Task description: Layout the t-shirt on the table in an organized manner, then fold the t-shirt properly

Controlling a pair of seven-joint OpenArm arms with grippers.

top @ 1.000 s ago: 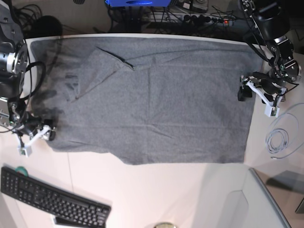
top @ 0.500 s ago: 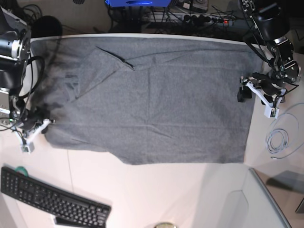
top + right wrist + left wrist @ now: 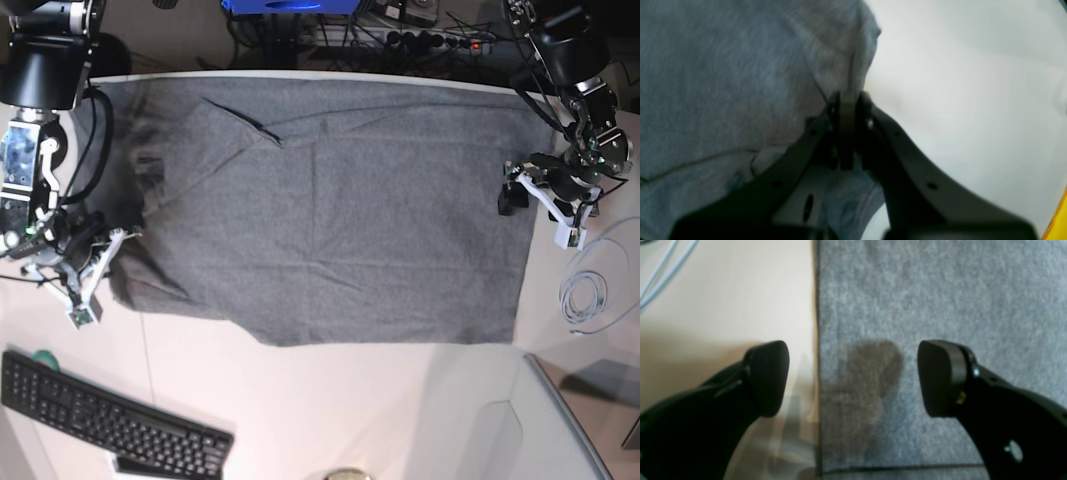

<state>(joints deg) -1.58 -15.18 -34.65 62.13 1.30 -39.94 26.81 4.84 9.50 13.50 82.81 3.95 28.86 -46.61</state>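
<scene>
I have the t-shirt (image 3: 330, 210) spread over most of the table (image 3: 300, 400), its far hem running along the table's curved far edge and its near hem ending well short of the keyboard (image 3: 105, 415). My right gripper (image 3: 847, 110) is clamped on the shirt's edge: in the right wrist view both fingers are pressed together with a thin fold of grey cloth rising between them, bare table just beside it on the right. In the base view that gripper (image 3: 85, 270) sits at the shirt's left border, where the cloth bunches toward it. My left gripper (image 3: 853, 376) has its jaws spread wide, straddling the shirt's straight side edge: one pad is over bare table, the other over fabric. I cannot tell whether either pad touches the surface. In the base view this gripper (image 3: 545, 205) is at the shirt's right border. The right wrist view is blurred and its lower part is blocked by the gripper body. A coiled cable (image 3: 585, 295) lies on the table near the left gripper. Open tabletop lies between the near hem and the keyboard.
</scene>
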